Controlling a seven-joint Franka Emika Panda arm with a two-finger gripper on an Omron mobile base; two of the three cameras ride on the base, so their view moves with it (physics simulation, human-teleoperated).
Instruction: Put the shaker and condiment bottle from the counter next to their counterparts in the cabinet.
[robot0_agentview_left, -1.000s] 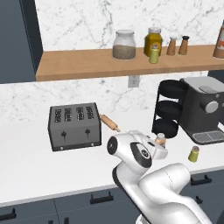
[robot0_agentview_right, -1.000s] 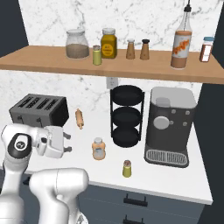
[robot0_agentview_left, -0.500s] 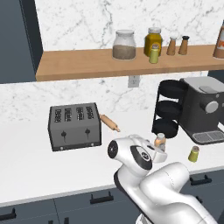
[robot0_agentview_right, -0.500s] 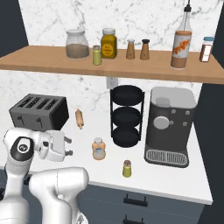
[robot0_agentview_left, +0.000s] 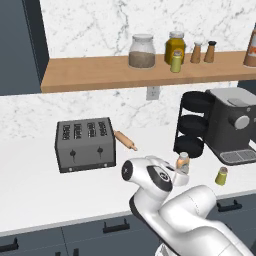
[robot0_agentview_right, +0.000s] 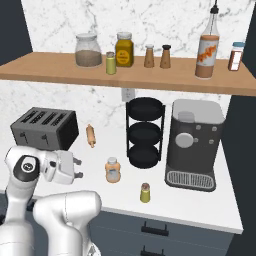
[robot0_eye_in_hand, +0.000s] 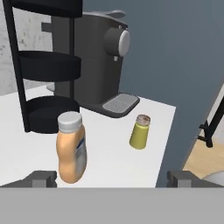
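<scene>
Condiment bottle (robot0_eye_in_hand: 70, 146): upright on counter (robot0_agentview_right: 200, 200), left of coffee machine (robot0_agentview_right: 192, 145), shaker (robot0_eye_in_hand: 140, 131) between them. Gripper (robot0_agentview_right: 76, 168): spread, empty, has swung closer toward the bottle; neither item lifted yet

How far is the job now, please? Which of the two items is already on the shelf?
Neither yet. The condiment bottle and shaker both stand on the counter. The open gripper faces the bottle and holds nothing. Both must still go up to the cabinet.
</scene>
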